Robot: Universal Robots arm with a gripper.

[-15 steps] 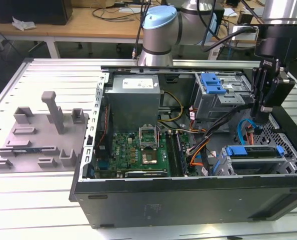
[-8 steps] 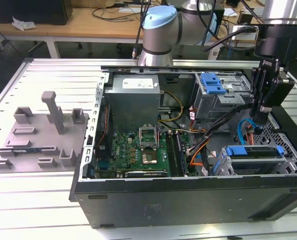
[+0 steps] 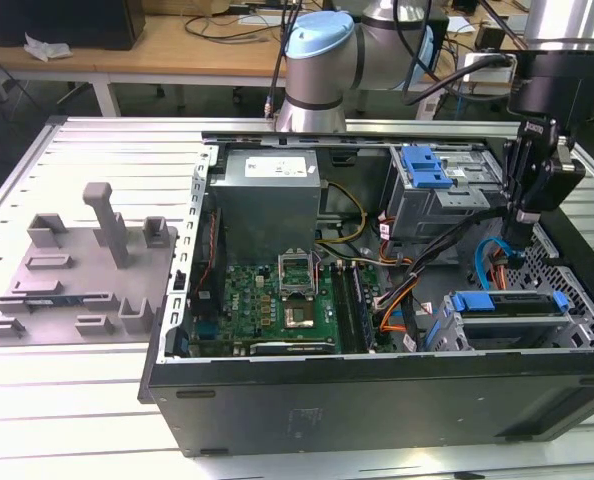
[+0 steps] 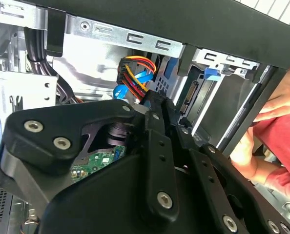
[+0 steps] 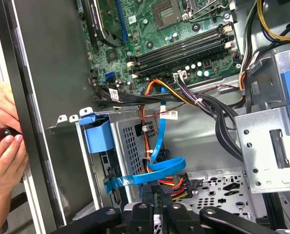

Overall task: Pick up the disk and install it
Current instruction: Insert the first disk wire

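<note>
My exterior view looks down from some way off at the whole open computer case [image 3: 377, 400] on the table [image 3: 77, 420]. My 2 wrist views look from very near into this case; both share the blue cable [image 5: 160, 131] [image 4: 120, 91] and a person's hand [image 5: 6, 165] [image 4: 279, 102].

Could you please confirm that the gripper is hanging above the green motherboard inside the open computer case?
Not quite: the gripper hangs inside the open computer case, but not above the green motherboard. The exterior view shows it at that view's right end of the case, above the cables by the grey drive cage.
</note>
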